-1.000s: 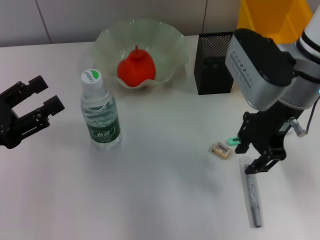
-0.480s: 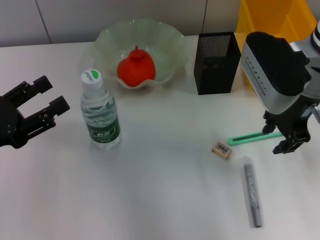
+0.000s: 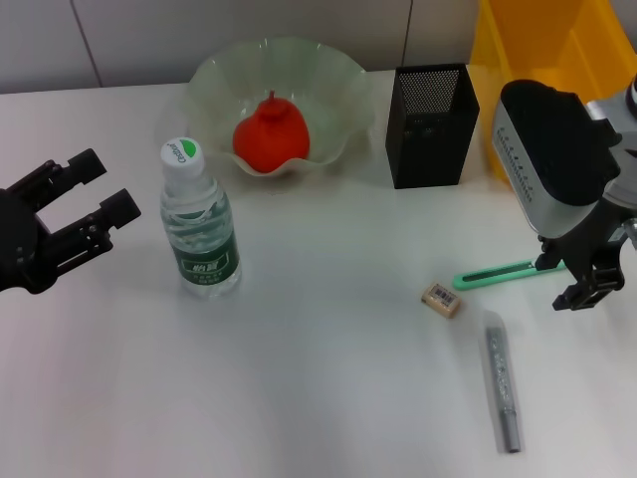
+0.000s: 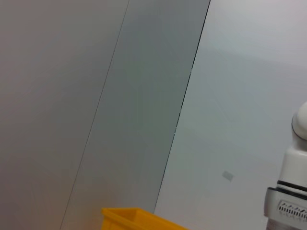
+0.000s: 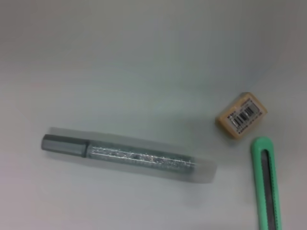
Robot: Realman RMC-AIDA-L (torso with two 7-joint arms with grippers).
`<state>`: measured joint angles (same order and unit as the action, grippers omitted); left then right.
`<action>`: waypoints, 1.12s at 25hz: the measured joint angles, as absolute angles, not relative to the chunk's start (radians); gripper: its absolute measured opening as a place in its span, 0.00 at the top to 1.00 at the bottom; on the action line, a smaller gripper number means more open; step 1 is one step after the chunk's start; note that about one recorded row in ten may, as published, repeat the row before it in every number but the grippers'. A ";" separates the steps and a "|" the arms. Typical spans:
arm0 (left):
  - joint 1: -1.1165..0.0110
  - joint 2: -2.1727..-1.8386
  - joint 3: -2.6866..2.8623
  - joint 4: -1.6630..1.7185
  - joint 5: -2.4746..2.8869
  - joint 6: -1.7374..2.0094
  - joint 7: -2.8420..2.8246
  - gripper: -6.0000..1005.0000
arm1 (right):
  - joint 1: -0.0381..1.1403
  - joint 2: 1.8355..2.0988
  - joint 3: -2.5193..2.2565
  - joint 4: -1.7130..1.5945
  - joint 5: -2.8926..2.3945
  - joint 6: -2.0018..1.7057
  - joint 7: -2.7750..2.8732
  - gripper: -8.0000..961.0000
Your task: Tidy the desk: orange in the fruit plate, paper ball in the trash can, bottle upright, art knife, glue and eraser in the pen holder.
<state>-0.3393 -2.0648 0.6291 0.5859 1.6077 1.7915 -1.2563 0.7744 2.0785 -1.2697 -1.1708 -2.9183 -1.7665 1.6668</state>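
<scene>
**Desk tidy: roughly half done, three small items left**

Done, judging by layout:
- Orange (image 3: 271, 129) sits in the fruit plate (image 3: 214, 85).
- Bottle (image 3: 199, 224) stands upright on the surface (image 3: 318, 388), just in front of the plate.
- No paper ball visible anywhere; trash can (image 3: 557, 40) interior not visible, so likely binned but can't confirm.

Left:
- Pen holder (image 3: 430, 124) looks empty from the head view.
- Glue (image 3: 502, 380), art knife (image 3: 508, 273) and eraser (image 3: 442, 298) all lie flat on the surface, near each other, in front of the holder.

Arms:
- Right end effector (image 3: 585, 289) hangs at the knife's far end, holding nothing; finger spread unclear.
- Left end effector (image 3: 85, 204) parked beside the bottle, fingers wide, empty.
</scene>
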 joint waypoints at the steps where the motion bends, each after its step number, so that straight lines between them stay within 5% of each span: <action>1: -0.340 -2.065 0.630 0.586 1.608 1.792 -1.256 0.22 | 0.774 2.078 -1.270 -1.171 -2.918 -1.767 1.667 0.50; 28: -0.353 -2.063 0.644 0.560 1.611 1.775 -1.256 0.22 | 0.765 2.075 -1.235 -1.007 -2.918 -1.505 1.690 0.51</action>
<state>-0.3533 -2.0632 0.6442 0.5596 1.6107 1.7751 -1.2563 0.7654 2.0754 -1.2345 -1.0075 -2.9185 -1.5050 1.6899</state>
